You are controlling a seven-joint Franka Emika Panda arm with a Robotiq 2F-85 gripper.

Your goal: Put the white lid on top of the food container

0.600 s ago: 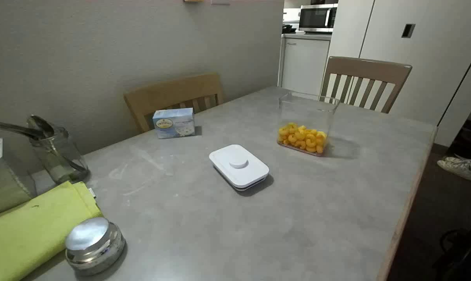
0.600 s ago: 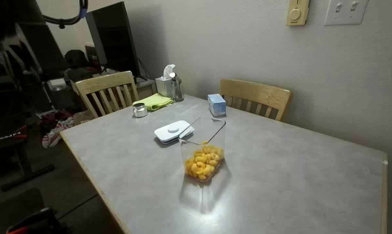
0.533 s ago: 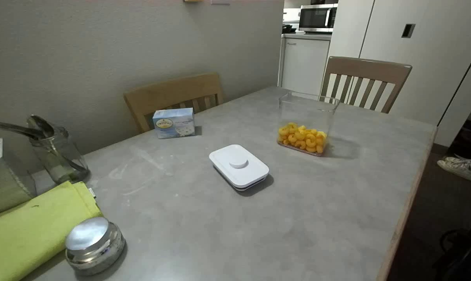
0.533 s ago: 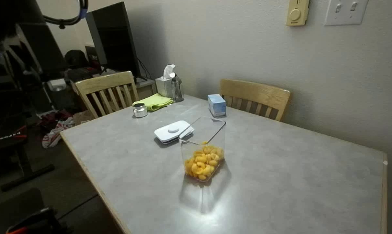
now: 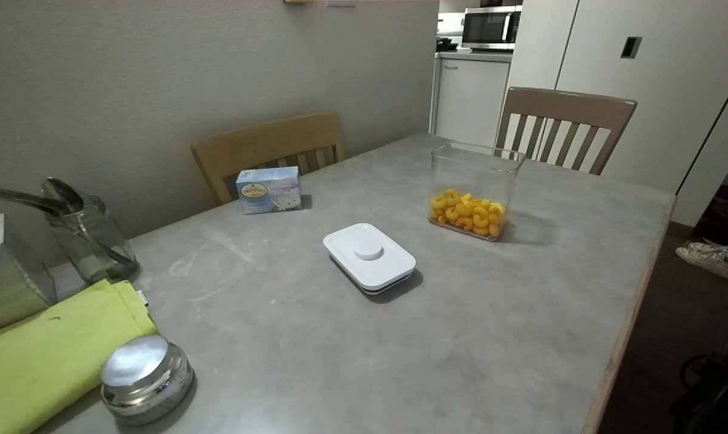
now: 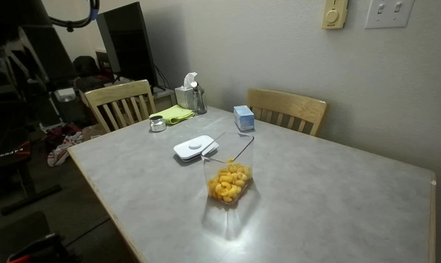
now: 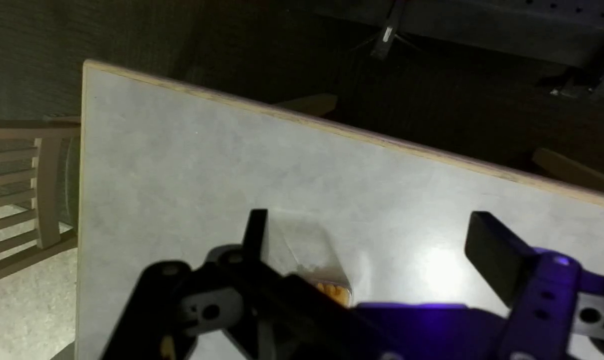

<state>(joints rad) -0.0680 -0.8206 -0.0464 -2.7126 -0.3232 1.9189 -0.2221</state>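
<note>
Food container mostly hidden behind end effector in wrist view.

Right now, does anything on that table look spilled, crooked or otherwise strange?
Mostly no: the food container stands upright, with its yellow pieces inside. Only pale streaks on the grey table, between the glass jar and white lid, look odd, like smears; whether they're wipe marks or reflections, I can't tell.

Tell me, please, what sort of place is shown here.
Probably a home's dining area: a grey table with wooden chairs beside it, and a microwave on a counter beyond.
</note>
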